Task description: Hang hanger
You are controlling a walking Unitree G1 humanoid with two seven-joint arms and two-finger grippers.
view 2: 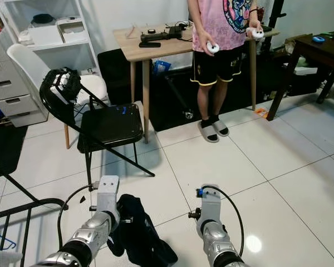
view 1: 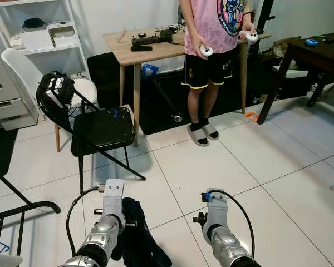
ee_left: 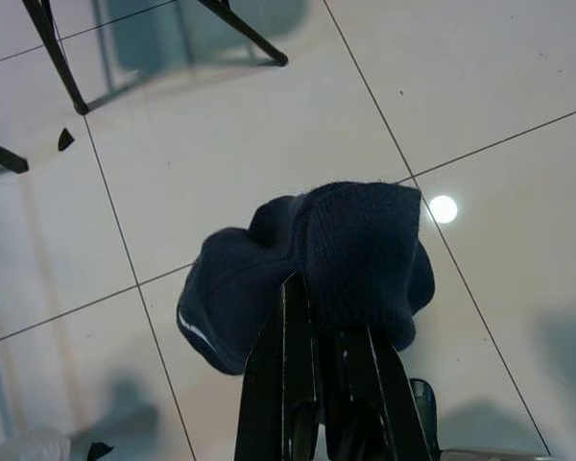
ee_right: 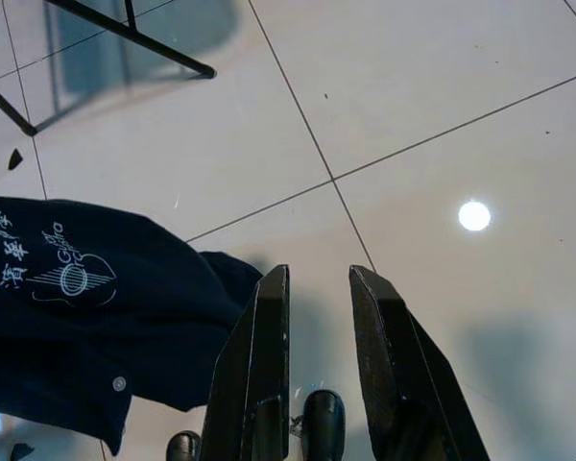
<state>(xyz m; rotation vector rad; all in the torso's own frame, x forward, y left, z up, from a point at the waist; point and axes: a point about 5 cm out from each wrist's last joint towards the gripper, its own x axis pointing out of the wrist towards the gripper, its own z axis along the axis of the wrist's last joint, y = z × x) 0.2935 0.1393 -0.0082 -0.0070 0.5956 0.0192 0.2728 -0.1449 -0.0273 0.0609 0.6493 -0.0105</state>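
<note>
While the left gripper (ee_left: 331, 317) is clamped on a dark navy garment (ee_left: 307, 264), the cloth bunches over its fingertips and hangs below and just to the inner side of that arm, toward the right gripper (ee_right: 317, 288). The right gripper stands narrowly parted with nothing between its fingers, and the garment's printed panel lies just beside it, so either arm is close to the cloth, though only the left has it. A blue hanger can be made out at the lower left, by the black rack; whether another is inside the bundle cannot be told. Judging by that, the coming move turns on the black rack (view 1: 16, 214) that sits low and to the outer side of the left gripper, its rails running away from the robot. White floor tiles (view 1: 256, 161) lie under both grippers. Ahead of them stands a black folding chair (view 1: 100, 130), beyond it a wooden table (view 1: 150, 53), and a person (view 1: 211, 50) holding two controllers
</note>
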